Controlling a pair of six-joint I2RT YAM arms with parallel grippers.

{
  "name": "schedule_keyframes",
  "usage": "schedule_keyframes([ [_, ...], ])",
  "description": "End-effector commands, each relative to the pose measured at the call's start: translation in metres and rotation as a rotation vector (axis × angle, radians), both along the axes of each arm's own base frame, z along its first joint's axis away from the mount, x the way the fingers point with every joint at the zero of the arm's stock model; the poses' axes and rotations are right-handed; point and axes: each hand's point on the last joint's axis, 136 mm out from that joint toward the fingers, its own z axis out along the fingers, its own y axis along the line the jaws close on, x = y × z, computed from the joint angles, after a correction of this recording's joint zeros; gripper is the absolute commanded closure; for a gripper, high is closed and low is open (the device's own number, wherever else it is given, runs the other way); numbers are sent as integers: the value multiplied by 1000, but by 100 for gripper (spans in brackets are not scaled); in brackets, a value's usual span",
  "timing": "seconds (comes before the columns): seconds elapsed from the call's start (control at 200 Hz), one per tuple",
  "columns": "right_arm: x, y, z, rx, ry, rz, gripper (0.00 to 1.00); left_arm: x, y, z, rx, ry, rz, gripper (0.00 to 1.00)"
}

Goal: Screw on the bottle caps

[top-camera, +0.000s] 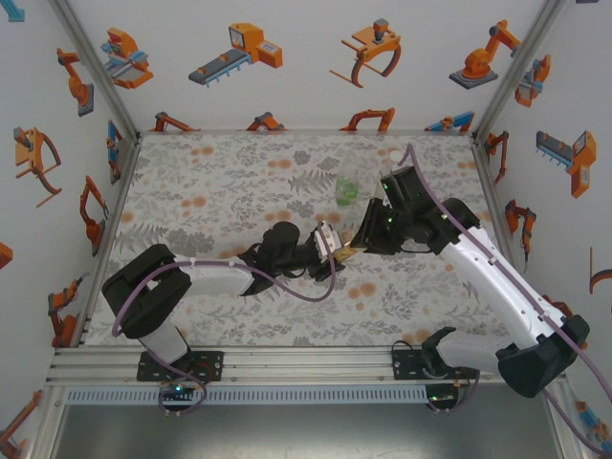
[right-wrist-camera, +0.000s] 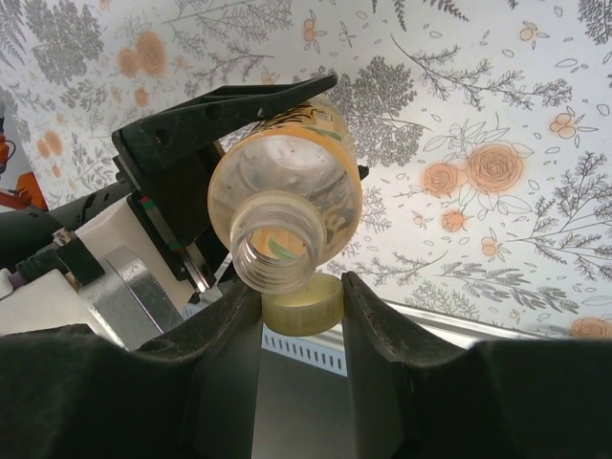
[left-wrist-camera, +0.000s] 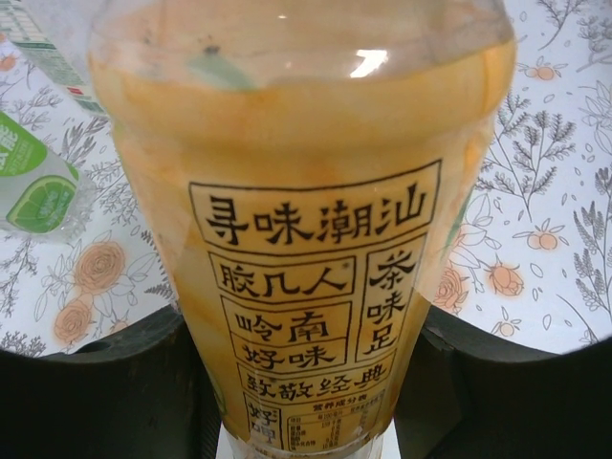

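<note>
L gripper (top-camera: 323, 247) clamped tight on amber bottle (left-wrist-camera: 306, 239), held roughly upright above counter (top-camera: 239, 320) w/ open neck facing R arm so cap can feed straight on. R gripper (right-wrist-camera: 302, 292) pinching yellow cap (right-wrist-camera: 304, 308), just below the neck, touching or nearly, not threaded yet.

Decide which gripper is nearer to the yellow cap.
Right. The right gripper grips the cap itself; the left gripper holds the bottle, with its open neck close to the cap.

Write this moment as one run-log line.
left hand: shut on amber bottle | right hand: shut on pale yellow cap | cap near bottle mouth, not yet on
</note>
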Motion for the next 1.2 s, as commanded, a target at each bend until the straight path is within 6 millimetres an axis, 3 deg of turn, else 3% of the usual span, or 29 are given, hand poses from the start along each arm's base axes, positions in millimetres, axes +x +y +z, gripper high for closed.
schedule_keyframes([
  [0.0,0,-7,18,-21,-69,12,68,19,6,14,-39,-2,84,100],
  [0.18,-6,-12,1,-80,-41,56,70,53,41,35,-64,-8,243,100],
  [0.33,-11,-6,-38,-140,57,148,70,65,73,67,-82,-33,325,100],
  [0.531,-12,11,-105,-214,182,243,70,59,100,113,-66,-57,357,100],
  [0.791,-16,46,-178,-328,289,391,70,42,124,148,-77,-62,374,100],
  [0.966,-10,57,-206,-383,305,432,69,37,135,157,-85,-55,400,100],
  [1.192,3,54,-218,-453,247,422,62,38,143,157,-70,-45,433,100],
])
